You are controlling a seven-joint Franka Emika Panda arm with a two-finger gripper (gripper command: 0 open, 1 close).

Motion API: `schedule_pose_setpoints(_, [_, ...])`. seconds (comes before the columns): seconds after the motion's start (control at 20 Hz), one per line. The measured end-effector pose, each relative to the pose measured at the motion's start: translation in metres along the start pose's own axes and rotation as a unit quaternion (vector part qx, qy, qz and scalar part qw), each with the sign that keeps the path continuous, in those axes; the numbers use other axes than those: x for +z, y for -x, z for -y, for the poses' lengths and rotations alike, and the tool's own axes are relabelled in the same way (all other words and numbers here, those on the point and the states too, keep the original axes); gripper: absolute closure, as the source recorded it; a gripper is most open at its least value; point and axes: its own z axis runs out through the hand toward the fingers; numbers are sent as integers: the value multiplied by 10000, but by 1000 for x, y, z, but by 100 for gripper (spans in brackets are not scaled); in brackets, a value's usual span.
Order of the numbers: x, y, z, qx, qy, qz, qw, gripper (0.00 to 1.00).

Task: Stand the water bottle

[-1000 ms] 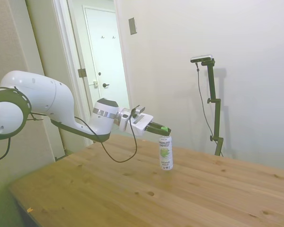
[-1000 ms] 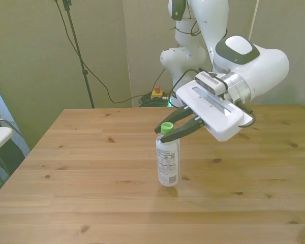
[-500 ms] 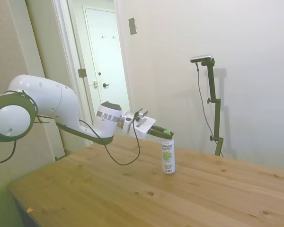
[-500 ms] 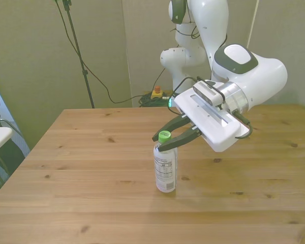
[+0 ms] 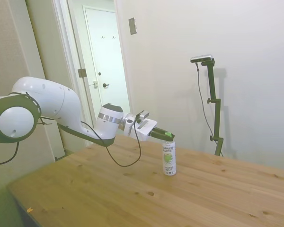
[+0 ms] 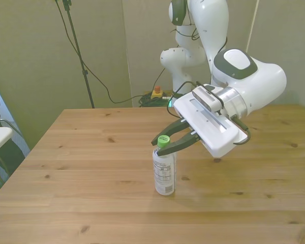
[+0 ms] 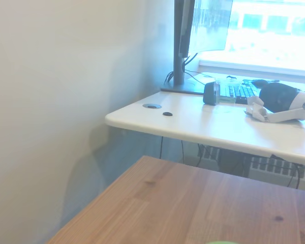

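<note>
On the wooden table: the water bottle [image 6: 164, 172] stands upright on its base, directly below the fingers.
Bottle shape: slim clear plastic cylinder with a bright green screw cap [image 6: 163, 140] at the top.
Label, side view: white wrap on the water bottle [image 5: 169, 159] with a green round graphic in the middle; dark text above and below it is too small to read.
Label, front view: white panel with fine dark print in blocks and lines, not legible.
Gripper [image 6: 169, 140]: two dark slim fingers [image 6: 184, 142] sit on either side of the green cap and appear closed on it; in the side view the gripper [image 5: 166, 136] meets the bottle at its top only.
Gripper body: flat white rectangular housing, smooth and matte, on a white arm with a metal ring at the wrist.
Table [image 6: 91, 168]: pale wood planks with knots and visible grain.
Wrist view: a wooden corner of the table [image 7: 193, 203], a white desk [image 7: 203, 124] beyond it, a green blur at the edge.
</note>
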Motion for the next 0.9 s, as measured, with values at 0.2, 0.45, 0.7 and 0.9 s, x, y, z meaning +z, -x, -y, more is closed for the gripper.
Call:
schedule_pose_setpoints(0.2, [-1, -2, 4, 47, -10, 5, 10000, 0])
schedule_pose_setpoints(0.45, [-2, -4, 7, 82, -23, 5, 10000, 0])
schedule_pose_setpoints(0.7, [-1, -9, 10, 169, 56, 25, 9998, 0])
schedule_pose_setpoints(0.9, [-3, -22, 4, 309, 327, 196, 9988, 0])
